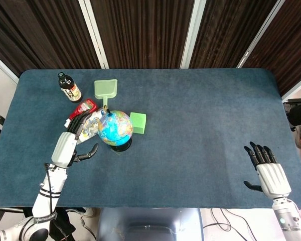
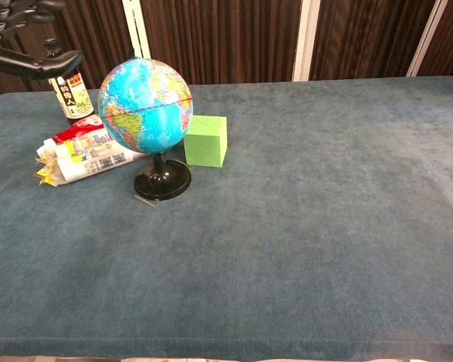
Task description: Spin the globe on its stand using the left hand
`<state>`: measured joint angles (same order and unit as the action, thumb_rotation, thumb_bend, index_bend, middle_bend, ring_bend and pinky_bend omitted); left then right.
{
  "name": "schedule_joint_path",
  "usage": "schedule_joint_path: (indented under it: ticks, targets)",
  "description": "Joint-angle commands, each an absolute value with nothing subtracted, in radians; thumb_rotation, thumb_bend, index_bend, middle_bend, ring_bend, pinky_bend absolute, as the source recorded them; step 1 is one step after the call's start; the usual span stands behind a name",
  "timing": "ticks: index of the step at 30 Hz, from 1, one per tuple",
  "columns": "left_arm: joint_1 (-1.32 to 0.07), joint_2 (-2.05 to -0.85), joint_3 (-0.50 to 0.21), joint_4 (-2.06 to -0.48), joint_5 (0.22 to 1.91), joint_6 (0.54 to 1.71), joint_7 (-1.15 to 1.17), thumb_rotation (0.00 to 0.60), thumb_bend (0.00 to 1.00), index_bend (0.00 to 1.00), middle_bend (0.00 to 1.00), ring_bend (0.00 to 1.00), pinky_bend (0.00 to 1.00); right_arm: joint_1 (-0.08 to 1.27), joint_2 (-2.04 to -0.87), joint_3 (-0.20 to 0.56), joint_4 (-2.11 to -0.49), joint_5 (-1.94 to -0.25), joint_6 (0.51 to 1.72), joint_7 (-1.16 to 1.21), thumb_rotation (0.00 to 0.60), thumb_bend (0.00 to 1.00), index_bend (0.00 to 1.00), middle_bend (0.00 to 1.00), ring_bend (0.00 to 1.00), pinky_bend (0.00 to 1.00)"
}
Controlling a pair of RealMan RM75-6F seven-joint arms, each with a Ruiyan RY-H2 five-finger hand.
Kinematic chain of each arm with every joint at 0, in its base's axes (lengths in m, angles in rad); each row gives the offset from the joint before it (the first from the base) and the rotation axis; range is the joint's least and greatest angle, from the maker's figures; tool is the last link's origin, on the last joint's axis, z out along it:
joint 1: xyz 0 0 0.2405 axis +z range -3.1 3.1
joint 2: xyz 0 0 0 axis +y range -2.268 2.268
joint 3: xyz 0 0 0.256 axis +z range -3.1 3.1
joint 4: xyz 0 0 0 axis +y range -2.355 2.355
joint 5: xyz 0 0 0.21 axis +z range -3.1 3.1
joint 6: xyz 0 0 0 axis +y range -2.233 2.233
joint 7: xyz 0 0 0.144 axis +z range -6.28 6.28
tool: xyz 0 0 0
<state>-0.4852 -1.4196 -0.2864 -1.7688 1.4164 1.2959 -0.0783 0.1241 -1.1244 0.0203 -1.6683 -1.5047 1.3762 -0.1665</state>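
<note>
Head view shows the globe (image 1: 115, 128) upright on its black stand (image 1: 121, 146) left of the blue worktop's (image 1: 200, 130) middle. The left hand (image 1: 72, 140) hovers at the globe's 9 o'clock, fingers spread wide, holding nothing, not touching it. A green cube (image 1: 138, 122) sits at the globe's 2 o'clock. The right hand (image 1: 267, 170) hovers spread and empty at the worktop's 4 o'clock edge.

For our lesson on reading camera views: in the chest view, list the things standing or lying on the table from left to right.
Dark sauce bottle → red ketchup bottle → white packet → globe → green cube. The left hand hangs in front of the dark bottle, at the far left.
</note>
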Motion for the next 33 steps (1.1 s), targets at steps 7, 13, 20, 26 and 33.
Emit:
schedule_joint_path:
  ticks: [7, 13, 20, 26, 33]
  targets:
    - [-0.603, -1.506, -0.36, -1.731, 1.266, 1.187, 0.018, 0.6, 0.36, 0.0, 0.0, 0.0, 0.02, 0.124, -1.119, 0.025, -1.67, -1.495, 1.377, -0.156, 0.6, 0.1, 0.0, 0.0, 0.0, 0.0]
    - [-0.64, -1.544, -0.374, -1.675, 1.22, 1.188, 0.082, 0.6, 0.36, 0.0, 0.0, 0.0, 0.01, 0.127, -1.114, 0.025, -1.668, -1.492, 1.37, -0.147, 0.6, 0.1, 0.0, 0.0, 0.0, 0.0]
    - [-0.658, -1.57, -0.37, -1.618, 1.199, 1.186, 0.08, 0.6, 0.36, 0.0, 0.0, 0.0, 0.01, 0.125, -1.114, 0.027, -1.668, -1.486, 1.372, -0.148, 0.6, 0.1, 0.0, 0.0, 0.0, 0.0]
    - [-0.679, -1.581, -0.373, -1.601, 1.172, 1.169, 0.095, 0.6, 0.36, 0.0, 0.0, 0.0, 0.01, 0.126, -1.113, 0.028, -1.668, -1.482, 1.372, -0.147, 0.6, 0.1, 0.0, 0.0, 0.0, 0.0]
    - [-0.687, -1.586, -0.37, -1.589, 1.153, 1.169, 0.1, 0.6, 0.36, 0.0, 0.0, 0.0, 0.01, 0.127, -1.108, 0.029, -1.667, -1.482, 1.371, -0.138, 0.6, 0.1, 0.0, 0.0, 0.0, 0.0]
